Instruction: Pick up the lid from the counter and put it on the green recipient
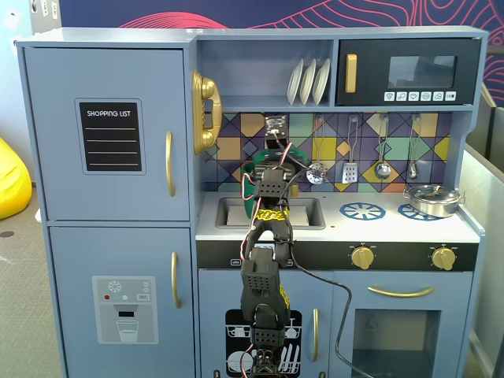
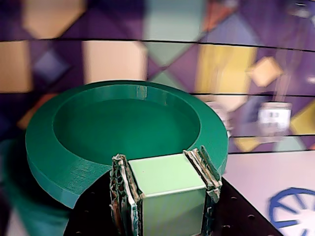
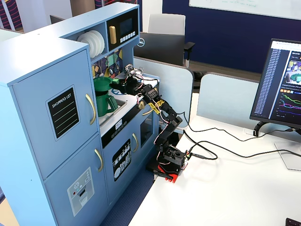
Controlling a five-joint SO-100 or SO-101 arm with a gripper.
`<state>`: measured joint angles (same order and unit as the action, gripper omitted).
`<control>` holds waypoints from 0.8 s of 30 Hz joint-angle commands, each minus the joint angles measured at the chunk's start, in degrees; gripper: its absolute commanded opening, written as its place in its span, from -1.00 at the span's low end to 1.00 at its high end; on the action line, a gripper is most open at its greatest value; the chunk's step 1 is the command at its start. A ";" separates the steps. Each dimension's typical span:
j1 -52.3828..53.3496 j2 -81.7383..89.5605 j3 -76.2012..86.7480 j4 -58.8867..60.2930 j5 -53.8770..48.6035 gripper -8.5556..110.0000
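Note:
My gripper (image 2: 162, 160) is shut on the pale green tab handle (image 2: 167, 189) of the lid (image 2: 123, 125), a flat round green disc with a sunken middle. The lid is held level over the green recipient, a dark-green pot whose blurred side (image 2: 27, 216) shows under the lid's left edge. In a fixed view the lid (image 3: 101, 84) sits at the top of the pot (image 3: 107, 104), with the gripper (image 3: 117, 84) to its right. I cannot tell whether lid and pot touch. In the other fixed view the arm hides most of the pot (image 1: 250, 206).
The pot stands in the sink (image 1: 228, 211). Blue burner rings (image 1: 362, 211) and a steel pot (image 1: 431, 199) are on the counter to the right. Utensils (image 1: 350, 169) hang on the tiled back wall. A gold phone (image 1: 205, 110) hangs at the left.

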<state>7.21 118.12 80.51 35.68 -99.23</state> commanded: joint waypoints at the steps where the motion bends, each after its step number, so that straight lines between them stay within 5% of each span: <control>1: -2.02 1.85 -4.92 0.26 -0.35 -0.86; 24: -3.34 -4.13 -4.92 -1.41 -0.09 -0.86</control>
<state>4.48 113.91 79.80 35.77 -98.70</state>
